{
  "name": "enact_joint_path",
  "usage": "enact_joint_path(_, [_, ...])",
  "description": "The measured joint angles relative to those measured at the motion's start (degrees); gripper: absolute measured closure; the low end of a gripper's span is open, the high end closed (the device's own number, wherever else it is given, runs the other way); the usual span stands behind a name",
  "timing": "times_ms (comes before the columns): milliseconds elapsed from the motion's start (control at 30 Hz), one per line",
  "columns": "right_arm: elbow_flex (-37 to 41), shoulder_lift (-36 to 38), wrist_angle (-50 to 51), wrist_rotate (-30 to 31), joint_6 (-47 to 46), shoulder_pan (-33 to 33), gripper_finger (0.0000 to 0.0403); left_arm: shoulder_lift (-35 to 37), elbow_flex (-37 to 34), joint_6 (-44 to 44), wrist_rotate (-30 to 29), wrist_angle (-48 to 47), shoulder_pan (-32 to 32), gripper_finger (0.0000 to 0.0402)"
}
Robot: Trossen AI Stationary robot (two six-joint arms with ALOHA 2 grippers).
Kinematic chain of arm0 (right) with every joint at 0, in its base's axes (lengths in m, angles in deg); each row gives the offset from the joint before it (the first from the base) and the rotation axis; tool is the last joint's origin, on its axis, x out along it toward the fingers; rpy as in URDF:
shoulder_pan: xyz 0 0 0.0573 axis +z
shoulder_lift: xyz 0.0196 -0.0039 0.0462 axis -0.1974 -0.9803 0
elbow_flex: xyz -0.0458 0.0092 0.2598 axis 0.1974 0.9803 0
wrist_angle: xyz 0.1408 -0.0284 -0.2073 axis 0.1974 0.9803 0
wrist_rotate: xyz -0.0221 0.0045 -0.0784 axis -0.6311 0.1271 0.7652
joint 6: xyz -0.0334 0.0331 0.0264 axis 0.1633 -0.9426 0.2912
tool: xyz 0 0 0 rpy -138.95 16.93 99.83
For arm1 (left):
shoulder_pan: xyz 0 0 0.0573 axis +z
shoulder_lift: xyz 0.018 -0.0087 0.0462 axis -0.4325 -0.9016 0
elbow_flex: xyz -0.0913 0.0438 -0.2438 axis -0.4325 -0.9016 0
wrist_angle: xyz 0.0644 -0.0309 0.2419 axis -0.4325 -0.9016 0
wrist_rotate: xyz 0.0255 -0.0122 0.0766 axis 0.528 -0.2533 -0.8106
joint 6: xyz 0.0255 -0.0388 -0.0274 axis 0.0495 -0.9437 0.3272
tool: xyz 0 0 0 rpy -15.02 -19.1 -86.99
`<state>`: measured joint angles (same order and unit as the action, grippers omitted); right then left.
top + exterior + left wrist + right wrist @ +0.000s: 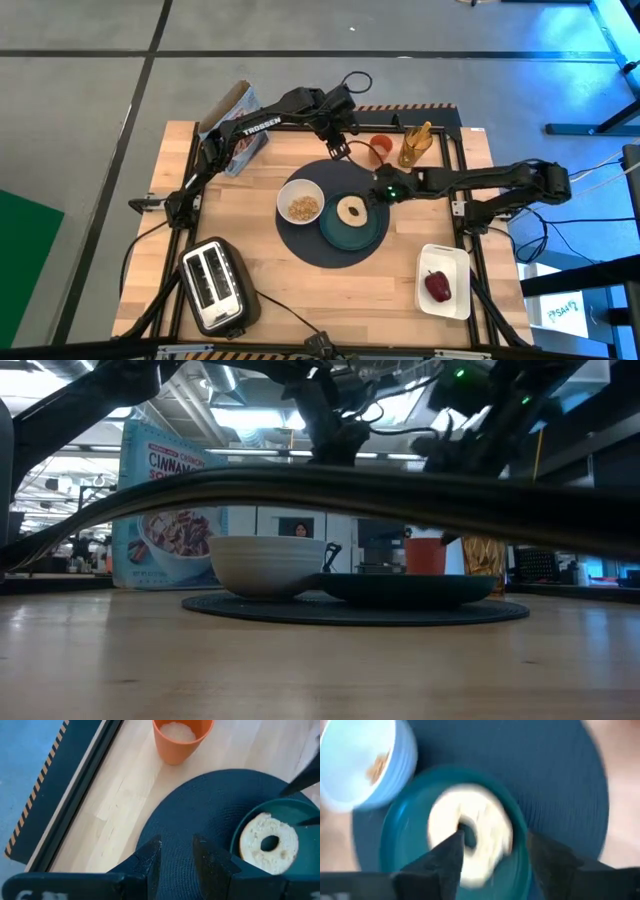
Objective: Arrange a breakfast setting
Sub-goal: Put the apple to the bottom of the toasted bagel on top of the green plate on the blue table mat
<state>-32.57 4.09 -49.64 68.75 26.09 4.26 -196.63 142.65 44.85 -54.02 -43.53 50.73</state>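
A dark round mat (310,245) lies mid-table. On it stand a white bowl (286,196) holding cereal and a teal plate (366,238). A pale ring-shaped bread (351,211) lies flat on the plate. My right gripper (495,840) hovers open over the plate's far right side (374,196), its fingers straddling the bread (485,817). My left gripper (176,847) hangs slightly open with nothing in it above the mat's far edge (336,152). Just beyond it an orange cup (181,740) stands on the wood. My right gripper is moving away from the bread, slanting down from the table's right. One fingertip (454,847) shows over the bread's hole. The picture is blurred there, so I cannot tell whether it touches the bread.
A white tray (452,256) at the near right holds a red fruit (437,286). A silver-black toaster (217,285) stands at the near left and a cereal box (232,135) at the far left. An amber glass (415,145) is beside the cup.
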Motion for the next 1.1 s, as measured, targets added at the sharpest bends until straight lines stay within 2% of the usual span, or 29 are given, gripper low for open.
enact_joint_path(133, [0.0, 6.1, 11.4, -6.7, -4.6, 3.1, 0.0177, 0.5, 0.0, 0.0, 1.0, -4.6, -0.4, 0.0296])
enact_joint_path(300, [0.0, 14.4, 25.5, -12.4, -18.7, 13.7, 0.0191, 1.3, -0.4, 1.7, 2.8, -8.8, -3.8, 0.0296])
enact_joint_path(500, [0.0, 21.0, 28.3, -12.6, -41.6, 33.1, 0.0223, 1.3, -2.8, 3.1, 2.9, -6.4, -8.8, 0.0296])
enact_joint_path(633, [0.0, 20.1, 28.7, -10.5, -51.9, 45.5, 0.0233, 1.3, -3.0, 3.1, 2.9, -3.8, -10.5, 0.0296])
enact_joint_path(733, [0.0, 17.9, 28.7, -10.5, -56.5, 52.1, 0.0233, 1.3, -3.0, 2.9, 2.9, -0.4, -11.2, 0.0296])
enact_joint_path(867, [0.0, 15.4, 28.2, -11.2, -61.0, 57.8, 0.0203, 1.3, -3.0, 2.9, 5.2, 1.9, -11.3, 0.0296])
enact_joint_path(1100, [0.0, 9.4, 29.1, -10.7, -65.0, 60.9, 0.0089, 1.3, -3.0, 2.4, 6.7, 5.6, -11.6, 0.0296])
